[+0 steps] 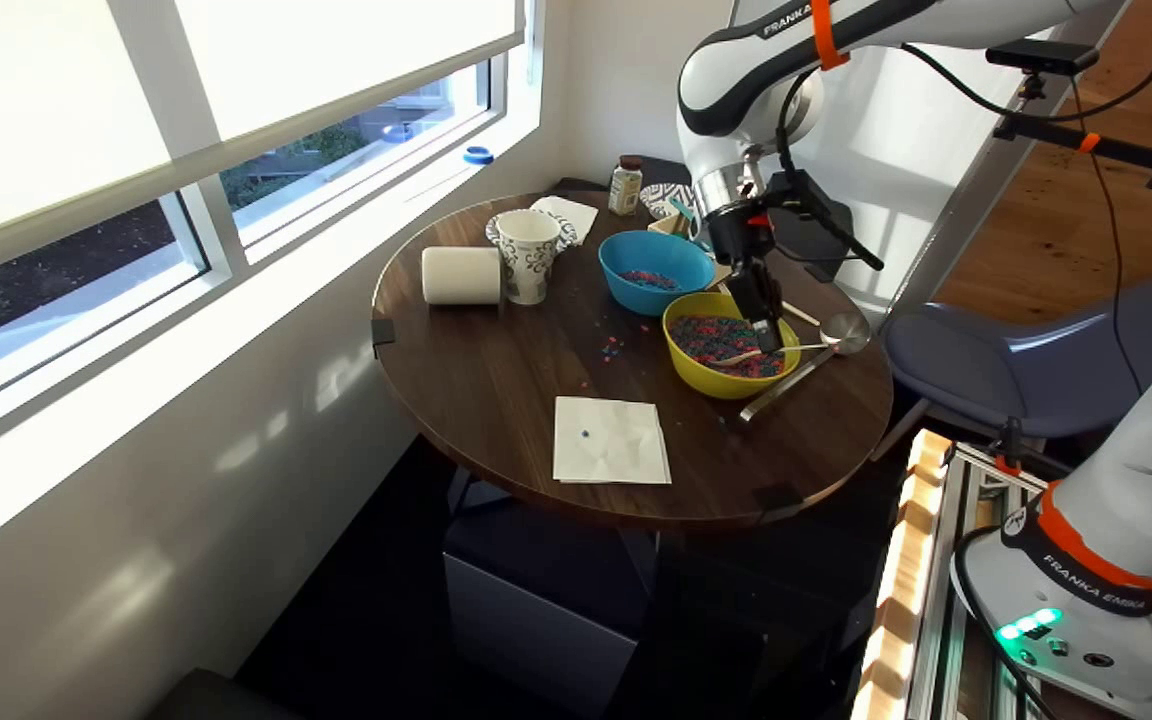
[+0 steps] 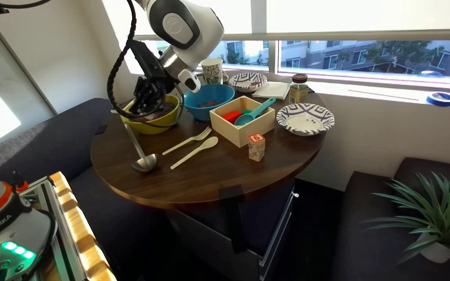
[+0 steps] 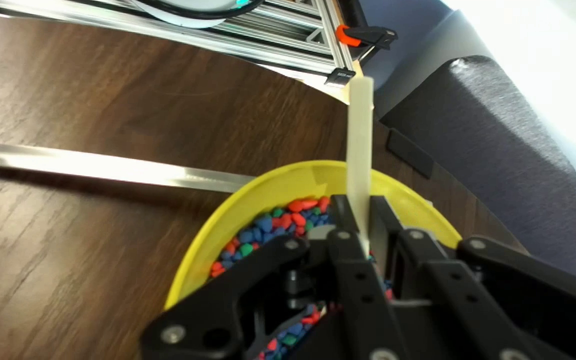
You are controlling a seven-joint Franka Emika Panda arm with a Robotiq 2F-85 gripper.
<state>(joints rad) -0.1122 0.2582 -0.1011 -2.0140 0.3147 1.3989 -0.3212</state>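
There are four bowls [image 1: 703,380], one ladle [image 2: 145,164], one box [image 2: 225,130] and one jar [image 2: 299,92].

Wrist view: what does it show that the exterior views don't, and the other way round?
Only the wrist view: the two fingers of the gripper told apart, one either side of a cream utensil handle.
Only the exterior views: the blue bowl, patterned paper cup and brown-capped jar.
Shared: the yellow bowl of small colored pieces, and the metal ladle.

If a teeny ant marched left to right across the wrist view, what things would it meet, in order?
Metal ladle handle, pale handle between the fingers, small black strip, dark cushioned seat. The yellow bowl spreads out on both sides of the pale handle, so I left it out.
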